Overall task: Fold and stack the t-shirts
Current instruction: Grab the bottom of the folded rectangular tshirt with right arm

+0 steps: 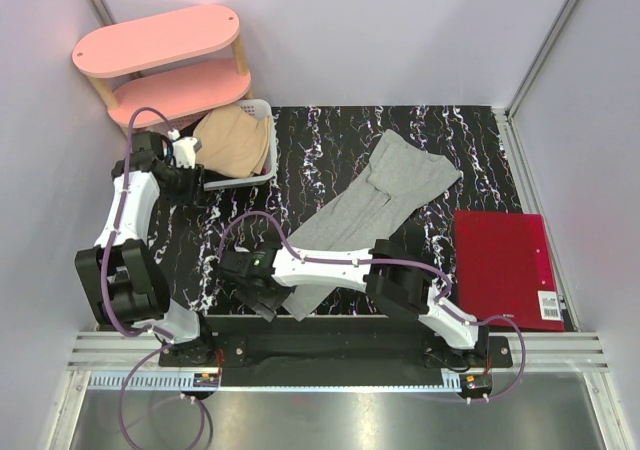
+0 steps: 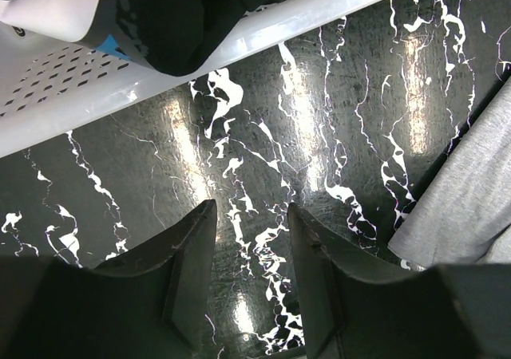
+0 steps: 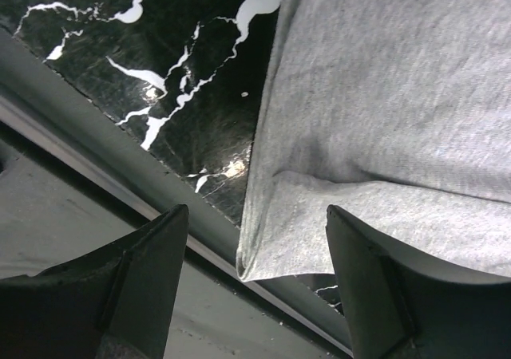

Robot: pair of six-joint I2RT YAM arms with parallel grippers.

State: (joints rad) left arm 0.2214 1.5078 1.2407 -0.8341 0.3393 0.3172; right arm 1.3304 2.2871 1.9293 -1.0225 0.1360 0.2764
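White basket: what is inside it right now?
A tan-beige t-shirt lies bunched on top and fills most of the basket. Some black and blue clothing also shows in the basket, but I cannot tell from the top view whether more shirts are underneath.

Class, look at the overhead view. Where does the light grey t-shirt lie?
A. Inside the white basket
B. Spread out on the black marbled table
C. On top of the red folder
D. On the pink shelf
B: the grey t-shirt lies stretched diagonally across the black marbled table, while the white basket holds a tan t-shirt instead.
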